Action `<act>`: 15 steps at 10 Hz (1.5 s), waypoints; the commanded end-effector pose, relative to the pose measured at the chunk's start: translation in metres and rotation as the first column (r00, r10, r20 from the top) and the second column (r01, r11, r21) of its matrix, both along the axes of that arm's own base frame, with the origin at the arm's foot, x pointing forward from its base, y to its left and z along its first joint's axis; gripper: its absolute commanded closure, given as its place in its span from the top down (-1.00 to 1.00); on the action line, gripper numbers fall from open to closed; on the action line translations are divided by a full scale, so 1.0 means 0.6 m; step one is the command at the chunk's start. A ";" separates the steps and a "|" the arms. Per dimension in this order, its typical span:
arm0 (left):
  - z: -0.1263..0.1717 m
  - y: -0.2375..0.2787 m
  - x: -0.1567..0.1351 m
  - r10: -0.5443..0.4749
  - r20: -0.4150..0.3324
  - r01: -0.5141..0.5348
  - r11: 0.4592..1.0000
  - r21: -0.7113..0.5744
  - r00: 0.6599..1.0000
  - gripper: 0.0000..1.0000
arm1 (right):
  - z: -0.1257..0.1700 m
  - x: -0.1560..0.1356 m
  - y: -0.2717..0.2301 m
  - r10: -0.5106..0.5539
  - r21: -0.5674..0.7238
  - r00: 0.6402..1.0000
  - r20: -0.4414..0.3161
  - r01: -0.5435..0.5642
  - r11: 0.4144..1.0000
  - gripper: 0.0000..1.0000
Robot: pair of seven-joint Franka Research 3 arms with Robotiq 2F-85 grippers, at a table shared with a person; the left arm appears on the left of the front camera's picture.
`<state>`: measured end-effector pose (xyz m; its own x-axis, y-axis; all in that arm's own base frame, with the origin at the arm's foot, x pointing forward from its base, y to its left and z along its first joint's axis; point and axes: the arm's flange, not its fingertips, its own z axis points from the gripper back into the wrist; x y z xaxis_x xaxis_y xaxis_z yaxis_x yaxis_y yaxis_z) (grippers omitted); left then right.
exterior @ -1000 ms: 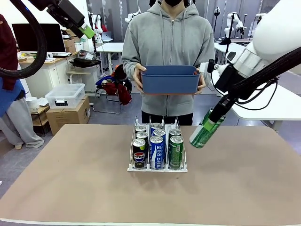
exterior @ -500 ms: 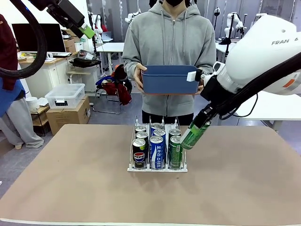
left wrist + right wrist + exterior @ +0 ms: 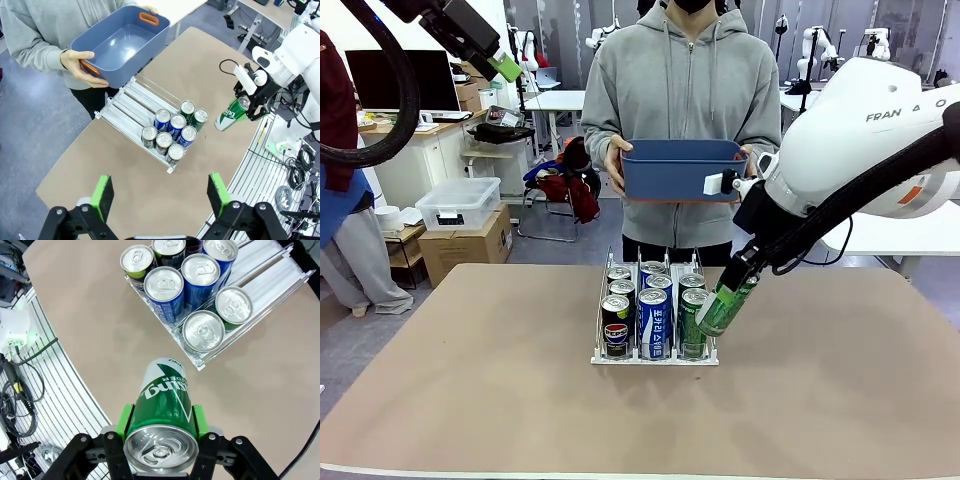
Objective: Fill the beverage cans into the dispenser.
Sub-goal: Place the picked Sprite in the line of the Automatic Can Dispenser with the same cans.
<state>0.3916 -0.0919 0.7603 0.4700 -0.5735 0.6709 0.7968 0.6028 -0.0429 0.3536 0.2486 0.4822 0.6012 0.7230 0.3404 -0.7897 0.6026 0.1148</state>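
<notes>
A slim green aluminium can with white lettering and a silver top [image 3: 163, 405] sits between green pads on a black two-finger gripper [image 3: 160, 426]. At nine o'clock from it, a white wire rack [image 3: 260, 287] carries black, blue and green cans with silver tops [image 3: 202, 331]. The tabletop [image 3: 470, 380] is plain tan. The rectangular plastic bin [image 3: 117, 42] is blue with orange handles, against a person's grey hooded top [image 3: 685, 80].

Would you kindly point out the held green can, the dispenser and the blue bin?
held green can [image 3: 165, 395], right wrist view, on its printed side.
dispenser [image 3: 131, 102], left wrist view, on its bare wire lanes.
blue bin [image 3: 680, 178], front view, on its front wall.
</notes>
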 end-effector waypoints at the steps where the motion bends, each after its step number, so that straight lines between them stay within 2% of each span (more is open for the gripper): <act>1: -0.001 0.003 -0.001 0.001 -0.002 -0.001 1.000 -0.002 1.000 1.00 | -0.012 0.003 0.024 -0.007 0.002 1.000 -0.012 0.007 1.000 0.15; 5: -0.001 0.003 -0.001 0.001 -0.002 -0.001 1.000 -0.002 1.000 1.00 | -0.040 0.006 0.052 -0.003 -0.017 0.999 -0.035 0.002 1.000 0.15; 7: -0.001 0.003 -0.001 0.001 -0.002 -0.001 1.000 -0.002 1.000 1.00 | -0.045 0.003 0.033 0.029 -0.032 0.998 -0.047 -0.030 0.999 0.15; 12: -0.001 0.003 -0.001 0.001 -0.002 -0.001 1.000 -0.002 1.000 1.00 | -0.051 0.005 0.036 0.030 -0.036 0.998 -0.056 -0.032 0.999 0.15; 15: -0.001 0.003 -0.001 0.001 -0.002 -0.001 1.000 -0.002 1.000 1.00 | -0.064 0.022 0.045 -0.041 -0.063 0.999 -0.033 0.039 0.997 0.15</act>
